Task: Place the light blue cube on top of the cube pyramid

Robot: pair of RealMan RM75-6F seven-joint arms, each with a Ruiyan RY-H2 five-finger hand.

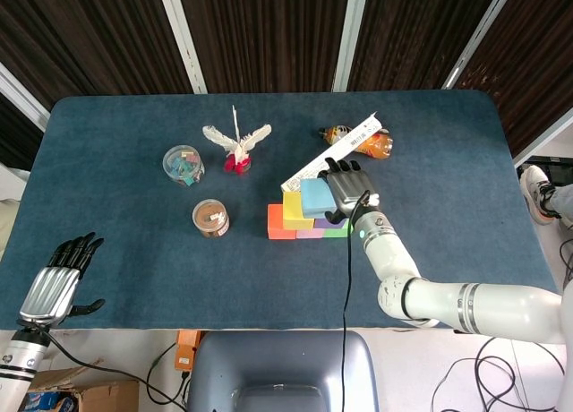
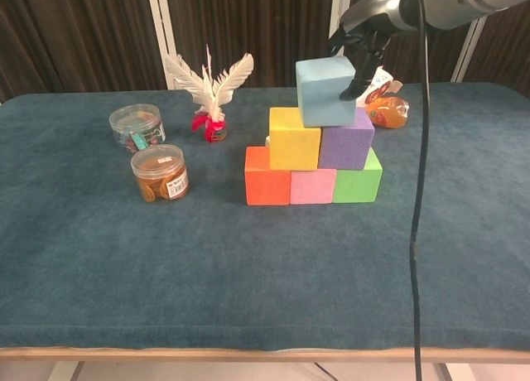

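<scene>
My right hand [image 1: 347, 187] [image 2: 362, 35] grips the light blue cube [image 2: 324, 91] [image 1: 315, 197] from its right side. The cube sits over the seam between the yellow cube [image 2: 294, 137] and the purple cube [image 2: 346, 140], touching or just above their tops; I cannot tell which. Below them stand the orange cube [image 2: 267, 176], pink cube [image 2: 312, 185] and green cube [image 2: 359, 180] in a row. My left hand [image 1: 61, 276] is held open above the table's near left corner, holding nothing.
A white feather ornament [image 2: 209, 87] stands behind the pyramid to the left. Two clear round jars [image 2: 137, 127] [image 2: 161, 172] sit at the left. An orange bottle [image 2: 387, 110] and a white ruler-like strip [image 1: 331, 150] lie behind the pyramid.
</scene>
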